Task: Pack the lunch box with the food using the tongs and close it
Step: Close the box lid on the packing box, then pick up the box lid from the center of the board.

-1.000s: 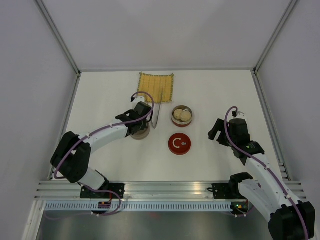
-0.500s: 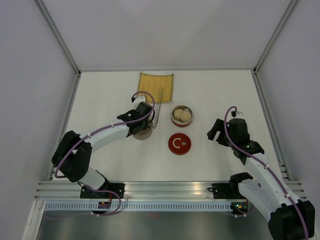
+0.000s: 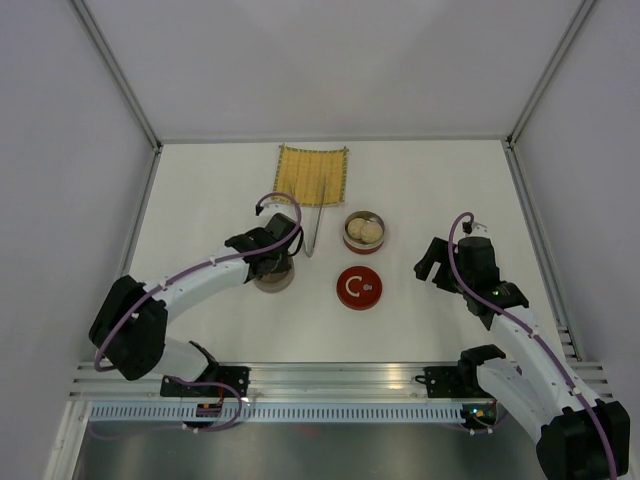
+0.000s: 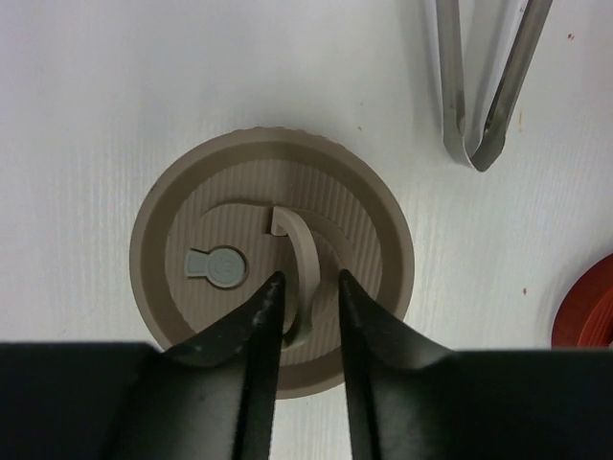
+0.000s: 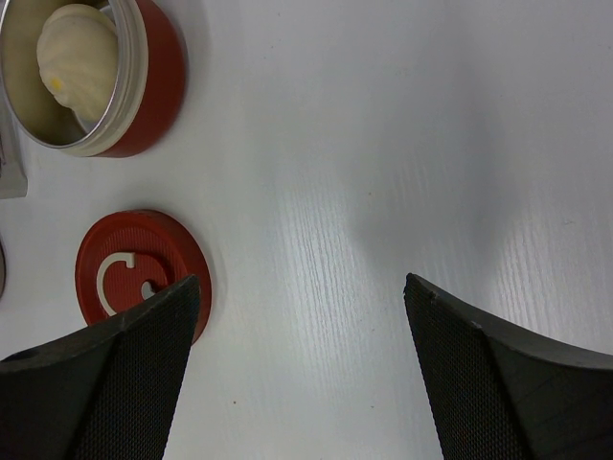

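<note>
A beige lid [image 4: 354, 230] sits on a round tin [image 3: 274, 276]. My left gripper [image 4: 310, 280] hangs right over it. The lid's curved handle [image 4: 305, 251] stands between the slightly parted jaws, with a gap on the right side. The silver tongs [image 4: 449, 77] lie on the table beside this tin, reaching back onto the mat [image 3: 312, 174]. An open red tin [image 3: 363, 231] holds white buns [image 5: 77, 43]. Its red lid [image 3: 359, 288] lies flat in front of it. My right gripper [image 5: 299, 283] stands wide open over bare table, to the right of the red lid [image 5: 134, 244].
The yellow woven mat lies at the back centre of the white table. White walls close in the left, right and back sides. A metal rail [image 3: 320, 380] runs along the near edge between the arm bases.
The left jaws, shut a second ago, have parted around the beige lid's handle. The left wrist has shifted slightly toward the near left. The right arm has barely moved.
</note>
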### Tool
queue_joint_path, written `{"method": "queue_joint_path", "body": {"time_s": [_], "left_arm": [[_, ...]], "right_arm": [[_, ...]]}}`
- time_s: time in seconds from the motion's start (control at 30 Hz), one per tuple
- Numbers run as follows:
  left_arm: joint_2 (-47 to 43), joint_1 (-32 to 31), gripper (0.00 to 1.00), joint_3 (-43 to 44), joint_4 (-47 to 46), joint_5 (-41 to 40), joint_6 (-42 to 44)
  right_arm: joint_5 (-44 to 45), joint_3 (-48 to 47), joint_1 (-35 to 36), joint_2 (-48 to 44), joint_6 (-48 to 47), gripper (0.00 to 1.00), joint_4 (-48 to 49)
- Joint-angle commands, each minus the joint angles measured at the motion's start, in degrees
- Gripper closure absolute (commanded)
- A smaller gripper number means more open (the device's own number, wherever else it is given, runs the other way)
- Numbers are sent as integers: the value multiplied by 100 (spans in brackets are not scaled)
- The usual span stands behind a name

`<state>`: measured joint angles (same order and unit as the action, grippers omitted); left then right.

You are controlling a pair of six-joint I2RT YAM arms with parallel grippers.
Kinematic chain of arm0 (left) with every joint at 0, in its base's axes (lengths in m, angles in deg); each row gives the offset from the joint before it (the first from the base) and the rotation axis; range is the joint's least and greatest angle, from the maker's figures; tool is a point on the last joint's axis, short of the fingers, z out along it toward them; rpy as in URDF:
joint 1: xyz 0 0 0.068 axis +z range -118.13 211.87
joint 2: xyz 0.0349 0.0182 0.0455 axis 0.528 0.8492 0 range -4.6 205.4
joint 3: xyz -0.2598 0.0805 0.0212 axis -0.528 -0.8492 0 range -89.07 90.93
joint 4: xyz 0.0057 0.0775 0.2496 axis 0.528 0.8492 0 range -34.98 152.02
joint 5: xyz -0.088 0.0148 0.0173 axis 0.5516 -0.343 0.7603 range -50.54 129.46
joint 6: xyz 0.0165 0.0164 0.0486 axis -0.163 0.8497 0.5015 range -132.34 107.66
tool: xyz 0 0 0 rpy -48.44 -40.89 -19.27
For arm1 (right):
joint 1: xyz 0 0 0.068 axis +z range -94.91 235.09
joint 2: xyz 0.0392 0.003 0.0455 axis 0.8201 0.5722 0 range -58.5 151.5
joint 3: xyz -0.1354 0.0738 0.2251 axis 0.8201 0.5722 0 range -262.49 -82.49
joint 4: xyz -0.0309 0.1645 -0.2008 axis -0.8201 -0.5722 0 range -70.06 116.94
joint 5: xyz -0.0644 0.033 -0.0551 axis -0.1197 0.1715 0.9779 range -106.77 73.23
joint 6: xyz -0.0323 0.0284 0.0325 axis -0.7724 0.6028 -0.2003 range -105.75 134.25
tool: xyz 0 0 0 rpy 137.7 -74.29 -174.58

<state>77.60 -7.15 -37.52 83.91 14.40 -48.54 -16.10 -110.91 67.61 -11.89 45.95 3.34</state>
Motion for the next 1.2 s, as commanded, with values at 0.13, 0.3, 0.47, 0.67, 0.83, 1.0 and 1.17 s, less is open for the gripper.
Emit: {"method": "queue_joint_path", "body": {"time_s": [0.13,0.3,0.47,0.67,0.83,1.0,1.17], "left_arm": [[-265,18,42,-155,1295,265,-10],[-564,35,28,328,1523,169,201],[-915,35,24,864,1778,115,438],[-1372,-35,19,1383,1840,798,728],[-1224,-666,20,1358,1419,1450,1150],[-557,-1632,20,1498,698,1785,1748],[383,-1863,24,1814,242,1890,1487]], "right_arm": [[-40,-251,-12,-3,-41,6,74],[-40,-242,-21,-11,-33,6,48],[-40,-269,-12,-47,-68,6,-48],[-40,-234,-3,-47,28,5,-31],[-303,-190,-12,-29,187,5,39],[-348,-190,-12,-29,336,5,-40],[-418,-146,-12,-134,380,5,-128]]}}
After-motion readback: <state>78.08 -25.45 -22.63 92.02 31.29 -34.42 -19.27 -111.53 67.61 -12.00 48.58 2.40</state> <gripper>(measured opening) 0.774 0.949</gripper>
